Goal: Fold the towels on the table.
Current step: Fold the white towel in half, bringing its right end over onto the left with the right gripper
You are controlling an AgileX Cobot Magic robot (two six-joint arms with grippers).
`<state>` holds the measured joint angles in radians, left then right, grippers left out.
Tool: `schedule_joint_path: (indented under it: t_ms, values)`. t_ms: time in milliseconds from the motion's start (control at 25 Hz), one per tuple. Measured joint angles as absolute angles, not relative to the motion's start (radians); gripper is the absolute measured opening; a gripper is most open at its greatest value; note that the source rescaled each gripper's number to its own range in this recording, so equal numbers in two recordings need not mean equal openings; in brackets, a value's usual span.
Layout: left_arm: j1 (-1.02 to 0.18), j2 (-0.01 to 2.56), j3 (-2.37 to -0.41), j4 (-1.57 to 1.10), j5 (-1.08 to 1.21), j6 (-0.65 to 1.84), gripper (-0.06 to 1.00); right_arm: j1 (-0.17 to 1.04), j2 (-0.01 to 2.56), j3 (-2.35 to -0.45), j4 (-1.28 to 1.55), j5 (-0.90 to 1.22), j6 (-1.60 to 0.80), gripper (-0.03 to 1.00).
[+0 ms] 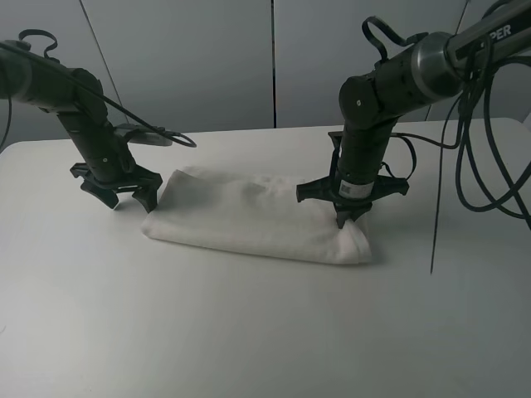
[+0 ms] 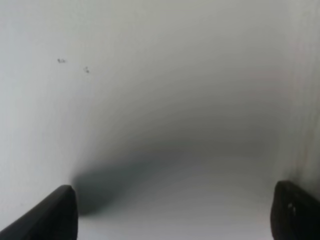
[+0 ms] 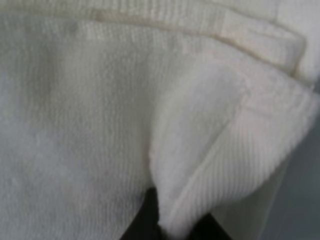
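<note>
**Right tool (image 1: pixel 344 220) pinches the towel (image 1: pixel 249 217); left tool (image 1: pixel 124 197) stands spread beside it**

Your right arm (image 1: pixel 390 79) comes in from 2 o'clock in the high view and bends steeply down. The right tool points almost straight down onto the towel's 3 o'clock end. It is pressed together, and its wrist view shows a raised ridge of terry cloth caught between the dark fingertips (image 3: pixel 140 225).

Your left arm (image 1: pixel 75 108) comes in from 10 o'clock with its wrist dropped too. The left tool hangs just off the towel's 9 o'clock end, spread wide with nothing in it. You cannot tell whether it touches the worktop (image 1: pixel 249 340). Its wrist view shows only bare white surface and a shadow between its two fingers (image 2: pixel 50 215).

The towel lies folded into a long band at the middle of the worktop, running from 9 o'clock to 4 o'clock. A woven strip (image 3: pixel 165 22) shows along one edge in the right wrist view.

Black cables (image 1: pixel 489 166) loop down from the right arm at 3 o'clock, over the worktop's far right corner. A thinner cable (image 1: pixel 158 134) arcs off the left arm toward the towel's 10 o'clock corner. Grey wall panels (image 1: pixel 182 58) stand behind at 12 o'clock.

From 5 to 7 o'clock you have a broad stretch of open worktop down to the near edge. The far edge runs close behind both arms.
</note>
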<state>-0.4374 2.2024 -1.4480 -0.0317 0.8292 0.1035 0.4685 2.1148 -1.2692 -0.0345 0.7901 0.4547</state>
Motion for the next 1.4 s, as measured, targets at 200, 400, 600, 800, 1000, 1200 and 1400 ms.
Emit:
schedule_joint_path:
  t_ms: [200, 400, 600, 800, 1000, 1200, 1400]
  values:
    - [-0.437, 2.202, -1.448, -0.034, 0.829, 0.103, 0.99, 0.469, 2.115, -1.269, -0.035, 0.786, 0.449, 0.01]
    - [-0.437, 2.202, -1.448, -0.038, 0.829, 0.103, 0.99, 0.469, 2.115, -1.269, -0.035, 0.782, 0.444, 0.01]
    - [-0.437, 2.2, -1.448, -0.04, 0.829, 0.103, 0.99, 0.469, 2.115, -1.269, -0.035, 0.782, 0.437, 0.0]
    - [-0.437, 2.183, -1.478, -0.044, 0.851, 0.105, 0.99, 0.469, 2.115, -1.269, -0.035, 0.78, 0.435, 0.0]
    - [-0.437, 2.17, -1.5, -0.08, 0.862, 0.13, 0.99, 0.469, 2.115, -1.269, -0.035, 0.778, 0.43, 0.0]
    - [-0.437, 2.176, -1.5, -0.088, 0.861, 0.137, 0.99, 0.469, 2.115, -1.269, -0.035, 0.776, 0.426, 0.0]
    - [-0.437, 2.199, -1.5, -0.094, 0.845, 0.149, 0.99, 0.469, 2.115, -1.269, -0.035, 0.776, 0.424, 0.0]
